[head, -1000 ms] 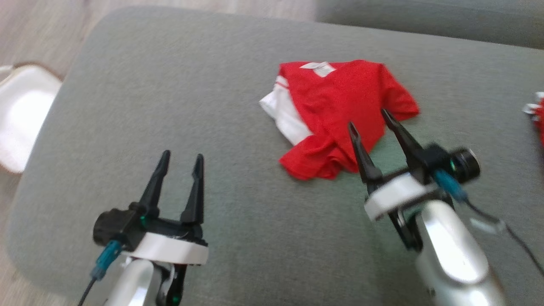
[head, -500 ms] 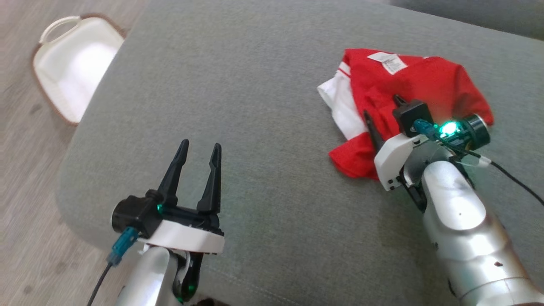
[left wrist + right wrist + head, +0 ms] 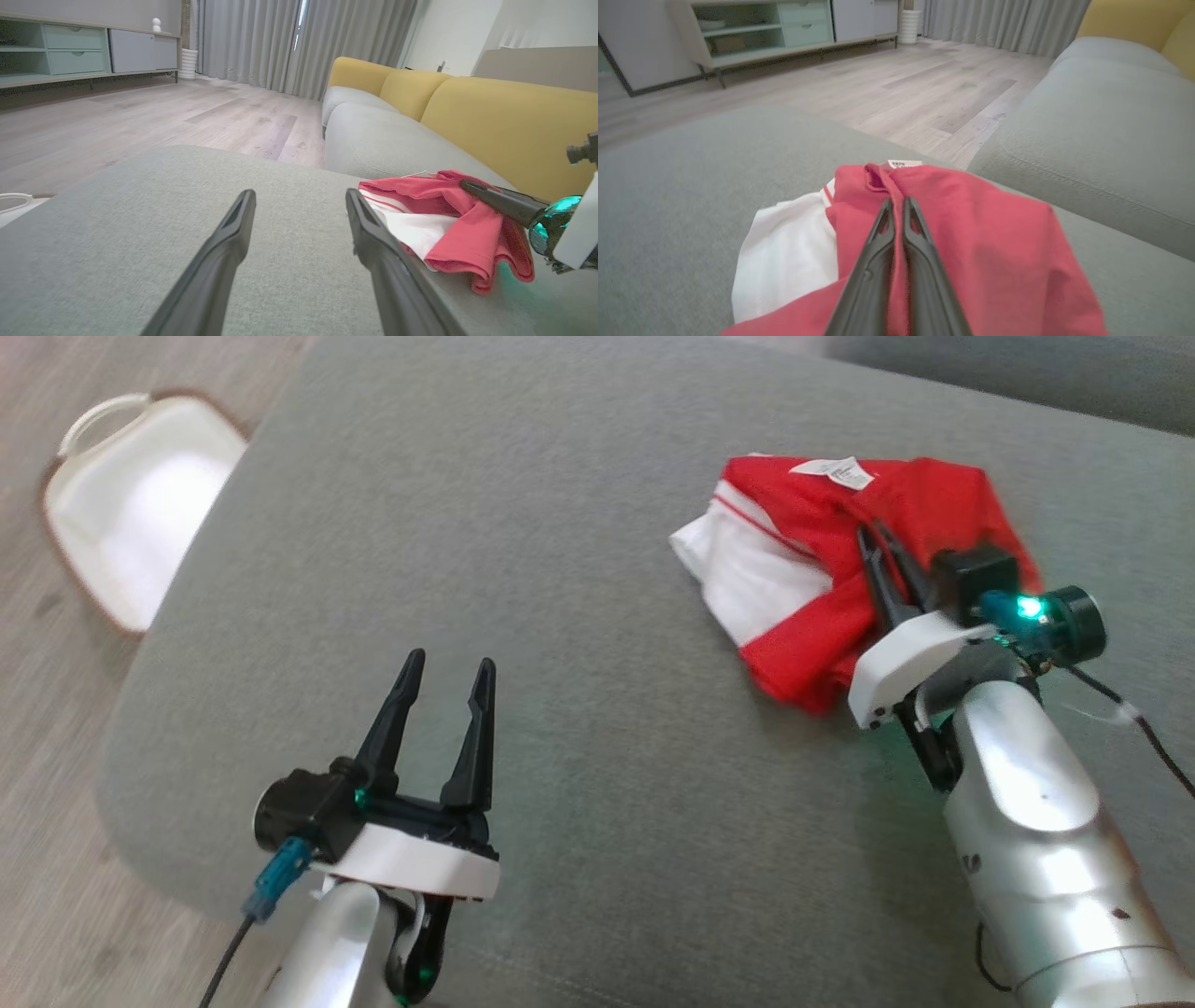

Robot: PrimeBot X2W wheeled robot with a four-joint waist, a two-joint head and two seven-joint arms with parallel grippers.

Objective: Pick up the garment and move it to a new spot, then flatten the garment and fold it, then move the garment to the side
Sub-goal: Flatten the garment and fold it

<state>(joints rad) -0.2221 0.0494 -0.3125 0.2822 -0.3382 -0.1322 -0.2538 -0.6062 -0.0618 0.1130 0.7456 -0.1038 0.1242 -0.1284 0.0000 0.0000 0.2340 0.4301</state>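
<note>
A red and white garment (image 3: 822,551) lies crumpled on the grey cushion (image 3: 523,569), with a white label at its far edge. My right gripper (image 3: 873,534) is shut on a pinch of its red cloth, the fabric bunched and lifted around the fingers (image 3: 896,205). The left wrist view shows the right gripper's dark finger (image 3: 495,198) on top of the garment. My left gripper (image 3: 448,667) hovers open over bare cushion at the lower left, well apart from the garment, with nothing between its fingers (image 3: 299,198).
A white basket (image 3: 131,504) stands on the wooden floor past the cushion's left edge. A grey sofa seat (image 3: 1101,116) with yellow backrests (image 3: 490,112) lies beyond the cushion. A low cabinet (image 3: 775,32) stands across the room.
My right gripper went from open beside the garment to shut on its red cloth, which bunched up. The head camera shifted, bringing more of the basket into view. The left gripper stayed open.
</note>
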